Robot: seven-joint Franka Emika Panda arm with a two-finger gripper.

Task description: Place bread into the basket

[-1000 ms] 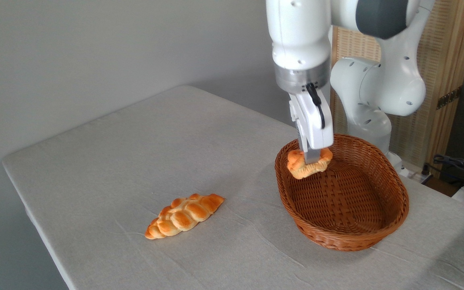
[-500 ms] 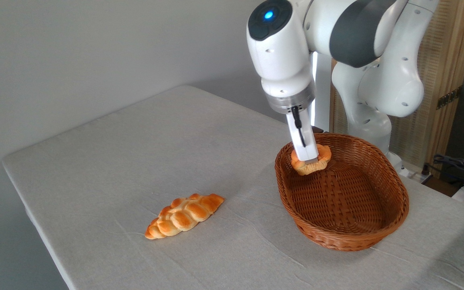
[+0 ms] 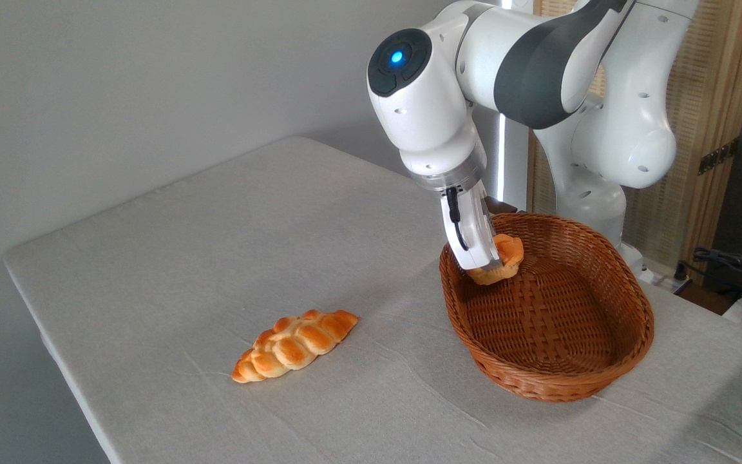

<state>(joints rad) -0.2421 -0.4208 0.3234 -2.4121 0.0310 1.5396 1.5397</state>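
A white Franka arm with a grey elbow band and a lit blue ring on its wrist joint leans in from the upper right of the fixed camera's view. Its two-finger gripper (image 3: 488, 265) is part open, letting go of a small round golden-orange bun (image 3: 503, 260) with a knotted top and a paler base. The bun is tilted at the fingertips, its twisted top turned to the right of the fingers, and much of its left side is hidden behind the white gripper body.

Bun and fingertips are by the far-left inner wall of a large oval reddish-brown wicker basket (image 3: 628, 348), below its thick braided rim. Whether the bun touches the weave cannot be told from this angle. The basket floor spreads below and to the right of the gripper.

Well away to the lower left of the gripper, a longer flat braided loaf (image 3: 294, 344), glossy orange and cream, lies on the pale grey cloth-covered table (image 3: 216, 258), apart from the basket.

Behind the gripper to the right stand the arm's white base column and a slatted wooden screen (image 3: 725, 116). Dark cables (image 3: 732, 264) lie at the far right edge, beyond the table.
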